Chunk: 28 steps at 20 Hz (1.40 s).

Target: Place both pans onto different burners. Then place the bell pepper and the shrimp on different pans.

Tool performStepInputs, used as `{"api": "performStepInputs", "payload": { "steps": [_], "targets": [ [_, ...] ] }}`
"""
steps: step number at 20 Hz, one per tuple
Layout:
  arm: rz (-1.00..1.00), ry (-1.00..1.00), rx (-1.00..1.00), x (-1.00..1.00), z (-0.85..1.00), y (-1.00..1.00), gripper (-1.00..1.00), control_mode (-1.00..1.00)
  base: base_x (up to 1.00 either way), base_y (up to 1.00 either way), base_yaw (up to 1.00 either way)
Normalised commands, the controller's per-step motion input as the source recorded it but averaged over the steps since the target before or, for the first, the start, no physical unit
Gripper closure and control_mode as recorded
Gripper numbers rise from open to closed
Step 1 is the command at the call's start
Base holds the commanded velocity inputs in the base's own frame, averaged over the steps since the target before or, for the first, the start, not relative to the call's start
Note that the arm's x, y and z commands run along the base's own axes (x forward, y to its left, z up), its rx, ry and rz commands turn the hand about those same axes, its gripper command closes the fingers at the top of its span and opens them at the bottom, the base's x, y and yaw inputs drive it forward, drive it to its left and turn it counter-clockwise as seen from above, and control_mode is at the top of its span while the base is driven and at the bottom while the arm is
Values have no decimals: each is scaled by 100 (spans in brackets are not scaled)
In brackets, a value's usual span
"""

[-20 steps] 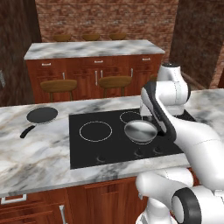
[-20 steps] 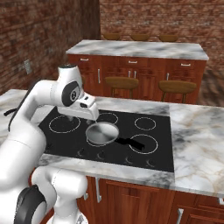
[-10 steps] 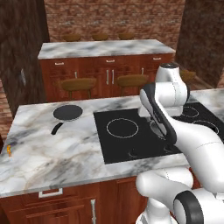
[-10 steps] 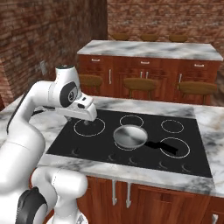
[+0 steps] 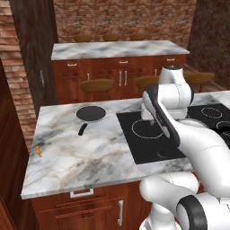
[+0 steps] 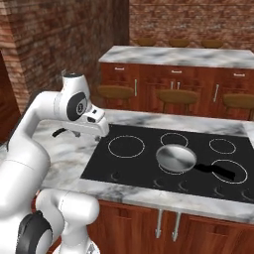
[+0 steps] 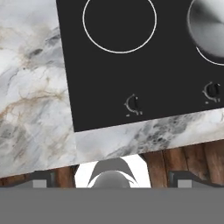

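Steel pan [image 6: 175,158] sits on a middle burner of the cooktop [image 6: 134,168], so that half looks settled. Black pan [image 5: 90,113] waits on the marble bench [image 5: 90,152], handle toward the front edge, well apart from the glass. Near the bench's left edge lies the orange shrimp [image 5: 38,150]. End effector [image 6: 95,130] hangs spread wide and empty over the cooktop's left edge, likely bound for the black pan. Free burner [image 7: 119,20] lies ready below.

two pans, black pan [image 5: 91,113], steel pan [image 6: 176,158], one shrimp [image 5: 38,150], six stools [image 6: 177,95]
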Motion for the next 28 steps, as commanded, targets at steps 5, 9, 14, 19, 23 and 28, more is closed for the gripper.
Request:
{"api": "performStepInputs", "payload": {
  "steps": [5, 9, 14, 19, 23, 28],
  "targets": [
    [0, 0, 0, 0, 0, 0, -100, 100, 1, 55, 0],
    [0, 0, 0, 0, 0, 0, -100, 100, 11, 41, 0],
    [0, 0, 0, 0, 0, 0, -100, 100, 38, 12, 0],
    [0, 0, 0, 0, 0, 0, -100, 100, 48, 0, 0],
    [0, 0, 0, 0, 0, 0, -100, 100, 43, 0, 0],
    [0, 0, 0, 25, 0, 2, -100, -100, 15, 0, 0]
  ]
}}
